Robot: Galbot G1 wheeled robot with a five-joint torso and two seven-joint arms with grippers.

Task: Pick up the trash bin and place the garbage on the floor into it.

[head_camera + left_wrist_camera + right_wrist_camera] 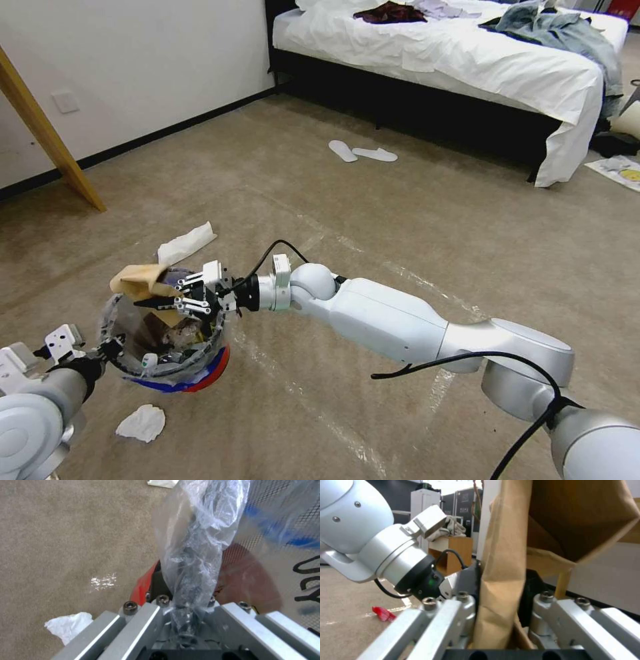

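Beige carpeted floor (pixel 400 220) beside a white bed (pixel 467 60). Right gripper (pixel 175 300) jaws clamped on torn brown paper bag (pixel 140 280), above trash bin (pixel 200 373); left gripper (pixel 110 347) jaws pinching bin's bagged rim, holding it tilted. White tissue (pixel 141 423) on carpet nearby

Bed (pixel 467 60): far right, white sheet, clothes piled on top
Slippers (pixel 362 153): 2, white, near bed
Wooden beam (pixel 47 133): far left, leaning
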